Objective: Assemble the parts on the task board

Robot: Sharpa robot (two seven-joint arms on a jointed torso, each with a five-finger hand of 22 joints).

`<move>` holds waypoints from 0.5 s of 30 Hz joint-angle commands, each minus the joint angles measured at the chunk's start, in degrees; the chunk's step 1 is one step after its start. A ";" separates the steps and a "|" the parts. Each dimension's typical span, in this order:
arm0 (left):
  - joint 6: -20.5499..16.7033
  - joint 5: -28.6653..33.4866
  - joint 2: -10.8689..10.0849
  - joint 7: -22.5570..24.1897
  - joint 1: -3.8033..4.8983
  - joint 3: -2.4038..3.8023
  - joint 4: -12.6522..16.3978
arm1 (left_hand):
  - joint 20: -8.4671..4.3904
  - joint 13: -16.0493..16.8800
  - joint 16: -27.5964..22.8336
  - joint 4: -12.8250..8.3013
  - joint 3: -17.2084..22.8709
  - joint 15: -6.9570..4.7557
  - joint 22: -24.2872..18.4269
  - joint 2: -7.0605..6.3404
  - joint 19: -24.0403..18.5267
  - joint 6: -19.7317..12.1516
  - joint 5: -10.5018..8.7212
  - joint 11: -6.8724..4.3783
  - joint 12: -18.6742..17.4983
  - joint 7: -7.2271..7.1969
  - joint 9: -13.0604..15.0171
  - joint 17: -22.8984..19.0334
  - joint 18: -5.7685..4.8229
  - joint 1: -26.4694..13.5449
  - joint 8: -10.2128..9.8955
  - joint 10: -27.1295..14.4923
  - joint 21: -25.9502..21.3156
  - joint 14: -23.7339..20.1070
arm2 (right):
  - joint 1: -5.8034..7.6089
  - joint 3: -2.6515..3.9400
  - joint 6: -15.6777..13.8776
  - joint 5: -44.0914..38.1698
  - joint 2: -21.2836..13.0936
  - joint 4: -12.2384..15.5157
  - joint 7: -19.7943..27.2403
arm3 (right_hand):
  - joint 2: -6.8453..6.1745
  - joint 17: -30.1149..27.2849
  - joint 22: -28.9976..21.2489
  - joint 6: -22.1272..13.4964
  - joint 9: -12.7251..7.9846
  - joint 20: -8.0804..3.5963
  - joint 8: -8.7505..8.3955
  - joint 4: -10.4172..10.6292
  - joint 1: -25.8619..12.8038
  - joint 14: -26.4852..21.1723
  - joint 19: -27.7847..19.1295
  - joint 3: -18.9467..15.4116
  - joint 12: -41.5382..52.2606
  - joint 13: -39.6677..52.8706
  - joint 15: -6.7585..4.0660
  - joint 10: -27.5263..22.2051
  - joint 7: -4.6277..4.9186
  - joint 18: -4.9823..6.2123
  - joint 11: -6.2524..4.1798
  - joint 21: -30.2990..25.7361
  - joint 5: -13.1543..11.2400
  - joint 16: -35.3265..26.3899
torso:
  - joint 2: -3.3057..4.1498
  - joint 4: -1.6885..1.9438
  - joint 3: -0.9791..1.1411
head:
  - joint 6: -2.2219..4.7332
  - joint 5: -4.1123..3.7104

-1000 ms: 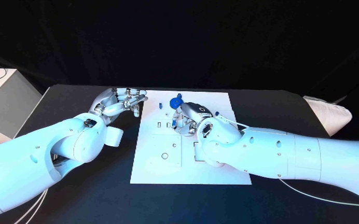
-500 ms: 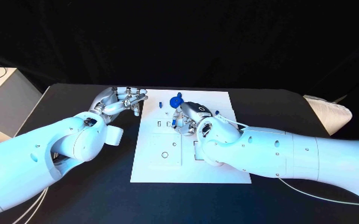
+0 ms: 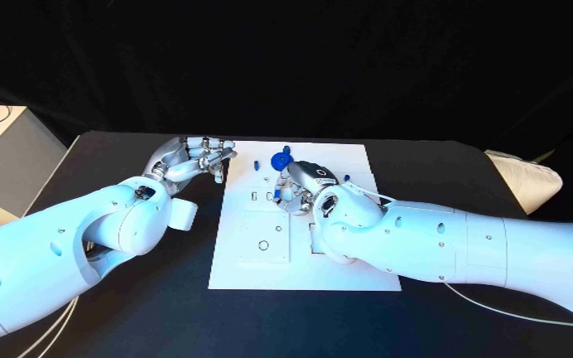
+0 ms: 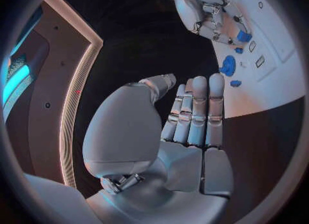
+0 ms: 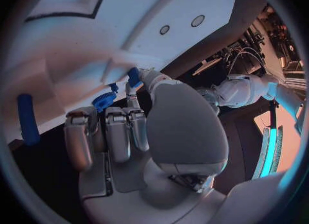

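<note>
R hand (image 3: 305, 186) sat over the task board (image 3: 340, 271), holding a small blue part (image 5: 134, 76) at its fingertips. Blue gear (image 3: 280, 161) lay just beyond, far side, nearer R than L. L hand (image 3: 191, 162) curled w/ nothing in it, off-board on bench (image 3: 143, 316).

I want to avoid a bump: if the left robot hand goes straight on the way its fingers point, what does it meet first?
Probably the board's left edge. The left robot hand hovers beside it over the black table, fingers pointing toward the small blue part and blue gear. Height over the board is unclear.
</note>
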 commanded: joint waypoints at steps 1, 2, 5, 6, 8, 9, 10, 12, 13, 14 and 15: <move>0.57 -0.24 0.10 0.17 0.02 0.04 0.07 | -0.13 0.09 0.34 -0.18 0.16 0.11 -0.01 0.39 -0.33 -0.29 -0.26 -0.13 0.35 -0.16 0.05 -0.06 0.65 0.04 0.31 -0.21 0.27 -0.34 | -0.18 -0.08 0.69 -0.71 0.07 0.08 0.56 | -0.13 15.10 15.09 -0.46 -0.01 -0.11 0.01 0.30 -0.56 5.96 6.11 -0.19 -0.22 13.64 -0.18 4.47 0.01 -0.39 -0.31 0.13 -0.29 0.24 | -0.03 0.06 0.00 | -0.06 0.05; 0.57 -0.24 0.10 0.17 0.02 0.04 0.06 | -0.13 0.09 0.34 -0.18 0.16 0.11 -0.01 0.39 -0.33 -0.29 -0.26 -0.13 0.35 -0.16 0.05 -0.06 0.65 0.04 0.31 -0.21 0.27 -0.34 | -0.19 -0.09 0.71 -0.71 0.07 0.11 0.58 | -0.13 15.10 15.09 -0.46 -0.01 -0.11 0.02 0.30 -0.56 5.96 6.11 -0.19 -0.24 13.62 -0.17 4.46 0.01 -0.39 -0.31 0.13 -0.29 0.24 | -0.04 0.07 0.01 | -0.05 0.06; 0.57 -0.25 0.09 0.17 0.02 0.04 0.04 | -0.13 0.09 0.34 -0.18 0.16 0.11 -0.01 0.39 -0.33 -0.29 -0.26 -0.13 0.35 -0.16 0.05 -0.06 0.65 0.04 0.31 -0.21 0.27 -0.34 | -0.22 -0.09 0.89 -0.72 0.10 0.10 0.68 | -0.15 15.10 15.09 -0.48 -0.01 -0.10 0.01 0.29 -0.56 5.96 6.11 -0.18 -0.27 13.59 -0.17 4.43 0.01 -0.39 -0.31 0.13 -0.29 0.24 | -0.06 0.02 0.04 | -0.03 0.09; 0.57 -0.25 0.09 0.17 0.02 0.04 0.04 | -0.13 0.09 0.34 -0.18 0.16 0.11 -0.01 0.39 -0.33 -0.29 -0.26 -0.13 0.35 -0.16 0.05 -0.06 0.65 0.04 0.31 -0.21 0.27 -0.34 | -0.22 -0.09 0.96 -0.71 0.12 0.07 0.72 | -0.15 15.10 15.09 -0.48 -0.01 -0.10 0.01 0.29 -0.56 5.96 6.11 -0.18 -0.27 13.59 -0.17 4.43 0.01 -0.39 -0.31 0.13 -0.29 0.24 | -0.06 -0.02 0.03 | -0.03 0.07; 0.56 -0.25 0.08 0.18 0.02 0.04 0.05 | -0.13 0.09 0.34 -0.18 0.16 0.11 -0.01 0.39 -0.33 -0.29 -0.26 -0.13 0.35 -0.16 0.05 -0.06 0.65 0.04 0.31 -0.21 0.27 -0.34 | -0.24 -0.09 1.08 -0.68 0.18 -0.02 0.79 | -0.29 15.10 15.09 -0.57 -0.02 -0.09 0.00 0.26 -0.63 5.96 6.11 -0.22 -0.30 13.57 -0.15 4.41 0.05 -0.39 -0.28 0.13 -0.32 0.24 | -0.03 -0.06 0.02 | -0.04 0.08; 0.56 -0.25 0.08 0.18 0.02 0.04 0.05 | -0.13 0.09 0.34 -0.18 0.16 0.11 -0.01 0.39 -0.33 -0.29 -0.26 -0.13 0.35 -0.16 0.05 -0.06 0.65 0.04 0.31 -0.21 0.27 -0.34 | -0.25 -0.10 1.12 -0.66 0.21 -0.07 0.83 | -0.29 15.10 15.09 -0.57 -0.02 -0.09 0.00 0.26 -0.63 5.96 6.11 -0.22 -0.30 13.57 -0.15 4.41 0.05 -0.39 -0.28 0.13 -0.32 0.24 | -0.01 -0.08 0.01 | -0.06 0.09; 0.56 -0.25 0.08 0.17 0.02 0.04 0.05 | -0.13 0.09 0.34 -0.18 0.16 0.11 -0.01 0.39 -0.33 -0.29 -0.26 -0.13 0.35 -0.16 0.05 -0.06 0.65 0.04 0.31 -0.21 0.27 -0.34 | -0.27 -0.10 1.17 -0.64 0.23 -0.10 0.86 | -0.37 15.10 15.09 -0.65 -0.04 -0.08 -0.03 0.26 -0.69 5.96 6.11 -0.25 -0.34 13.53 -0.13 4.36 0.08 -0.39 -0.26 0.13 -0.35 0.24 | 0.01 -0.08 0.02 | -0.05 0.11; 0.57 -0.25 0.07 0.17 0.02 0.04 0.06 | -0.13 0.09 0.34 -0.18 0.16 0.11 -0.01 0.39 -0.33 -0.29 -0.26 -0.13 0.35 -0.16 0.05 -0.06 0.65 0.04 0.31 -0.21 0.27 -0.34 | -0.31 -0.12 1.26 -0.61 0.24 -0.16 0.91 | -0.52 15.10 15.09 -0.85 -0.08 -0.05 -0.09 0.24 -0.79 5.96 6.11 -0.28 -0.41 13.47 -0.09 4.30 0.15 -0.39 -0.20 0.13 -0.37 0.24 | 0.01 -0.06 0.05 | -0.04 0.12; 0.56 -0.25 0.06 0.16 0.02 0.04 0.06 | -0.13 0.09 0.34 -0.18 0.16 0.11 -0.01 0.39 -0.33 -0.29 -0.26 -0.13 0.35 -0.16 0.05 -0.06 0.65 0.04 0.31 -0.21 0.27 -0.34 | -0.32 -0.12 1.29 -0.61 0.24 -0.18 0.93 | -0.52 15.10 15.09 -0.85 -0.08 -0.05 -0.09 0.24 -0.79 5.96 6.11 -0.28 -0.41 13.47 -0.09 4.30 0.15 -0.39 -0.20 0.13 -0.37 0.24 | 0.00 -0.04 0.06 | -0.08 0.12; 0.56 -0.25 0.06 0.16 0.02 0.04 0.05 | -0.13 0.09 0.34 -0.18 0.16 0.11 -0.01 0.39 -0.33 -0.29 -0.26 -0.13 0.35 -0.16 0.05 -0.06 0.65 0.04 0.31 -0.21 0.27 -0.34 | -0.33 -0.13 1.30 -0.60 0.23 -0.18 0.94 | -0.52 15.10 15.09 -0.85 -0.08 -0.05 -0.09 0.24 -0.79 5.96 6.11 -0.28 -0.41 13.47 -0.09 4.30 0.15 -0.39 -0.20 0.13 -0.37 0.24 | 0.00 -0.04 0.07 | -0.09 0.10; 0.56 -0.25 0.06 0.16 0.02 0.04 0.04 | -0.13 0.09 0.34 -0.18 0.16 0.11 -0.01 0.39 -0.33 -0.29 -0.26 -0.13 0.35 -0.16 0.05 -0.06 0.65 0.04 0.31 -0.21 0.27 -0.34 | -0.34 -0.13 1.31 -0.59 0.21 -0.19 0.97 | -0.52 15.10 15.09 -0.85 -0.08 -0.05 -0.09 0.24 -0.79 5.96 6.11 -0.28 -0.41 13.47 -0.09 4.30 0.15 -0.39 -0.20 0.13 -0.37 0.24 | -0.01 -0.02 0.07 | -0.07 0.07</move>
